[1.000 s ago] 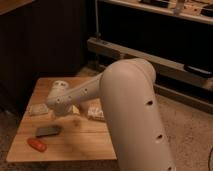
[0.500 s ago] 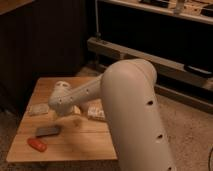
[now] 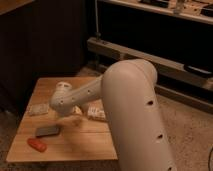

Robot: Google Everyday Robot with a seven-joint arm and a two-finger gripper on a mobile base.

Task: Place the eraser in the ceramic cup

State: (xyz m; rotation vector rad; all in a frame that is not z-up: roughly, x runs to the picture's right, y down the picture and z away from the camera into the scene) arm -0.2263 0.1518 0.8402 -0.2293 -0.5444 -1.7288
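A dark grey flat block, the eraser (image 3: 47, 131), lies on the wooden table (image 3: 85, 142) near its front left. My gripper (image 3: 61, 106) is at the end of the big white arm (image 3: 130, 100). It hangs over the table's left middle, just above and behind the eraser and not touching it. A small whitish round shape that looks like the ceramic cup (image 3: 76, 110) peeks out under the forearm, mostly hidden by it.
A red-orange oblong thing (image 3: 37, 145) lies at the front left corner. A flat pale packet (image 3: 37, 110) sits at the left and another (image 3: 96, 112) right of the cup. Dark shelving and a metal rail (image 3: 165, 62) stand behind; speckled floor is at the right.
The arm's end has edged slightly right and down over the table. The eraser and the other things have not moved.
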